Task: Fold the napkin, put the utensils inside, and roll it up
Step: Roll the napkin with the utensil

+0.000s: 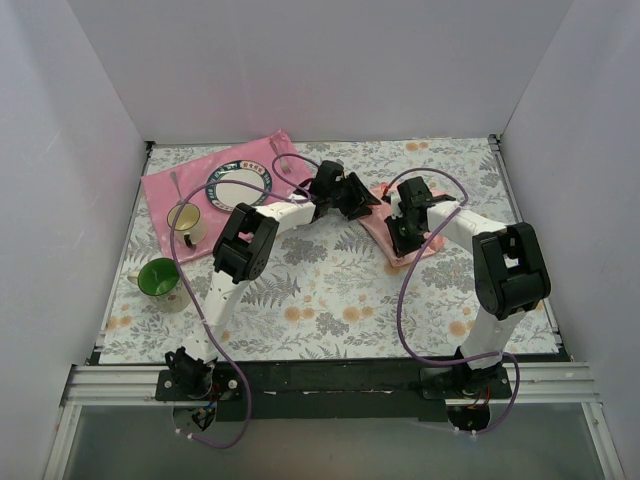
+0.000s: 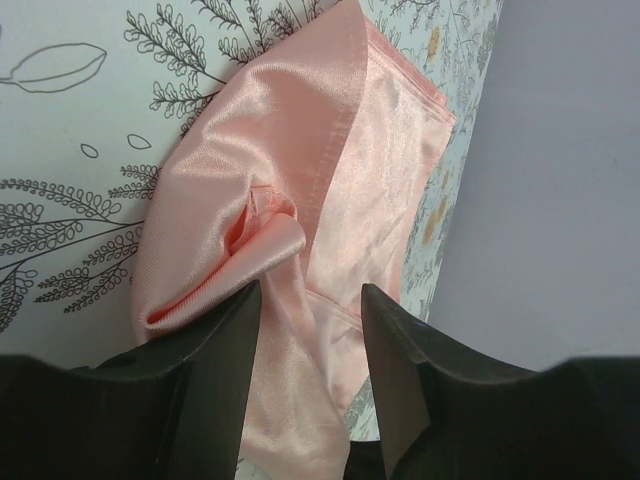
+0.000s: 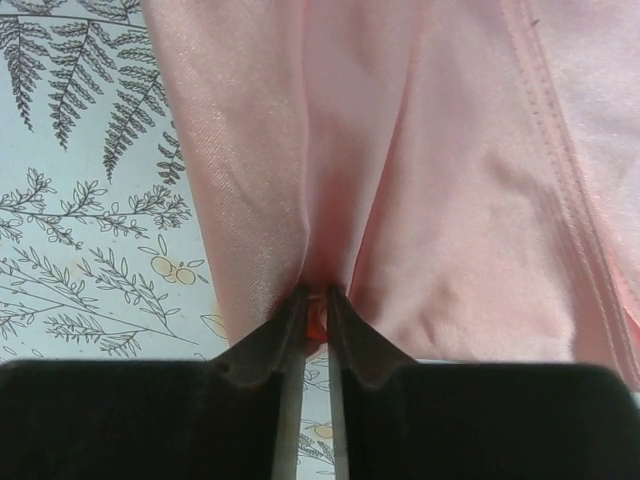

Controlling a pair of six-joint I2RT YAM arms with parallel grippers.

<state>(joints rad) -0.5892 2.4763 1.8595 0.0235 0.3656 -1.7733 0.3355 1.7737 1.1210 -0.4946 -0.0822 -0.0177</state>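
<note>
One tabletop (image 1: 330, 300), fern-printed, under everything. Two arms: left arm (image 1: 245, 245) and right arm (image 1: 510, 270), both reaching to the middle. One hot-pink mat (image 1: 160, 190) at far left. One napkin (image 1: 378, 230), pale salmon, slightly shiny, rumpled and partly folded over itself, right of centre on the tabletop and well apart from the mat. One plate (image 1: 238, 186) on the mat. One cream mug (image 1: 187, 222) at the mat's near edge; one green cup (image 1: 158, 278) off the mat, nearer still. Two utensils on the mat, too small to tell the kind: left utensil (image 1: 176, 186) beside the plate, right utensil (image 1: 283, 163) on its other side.

Left pincer (image 2: 310, 300) released, fingers wide apart, straddling a strip of napkin (image 2: 370, 180) with a small bunched fold just ahead of its left finger. Right pincer (image 3: 315, 300) just opening around a pinch of napkin (image 3: 450, 200), cloth puckering up from the fingertips, a sliver of pink showing between them.
</note>
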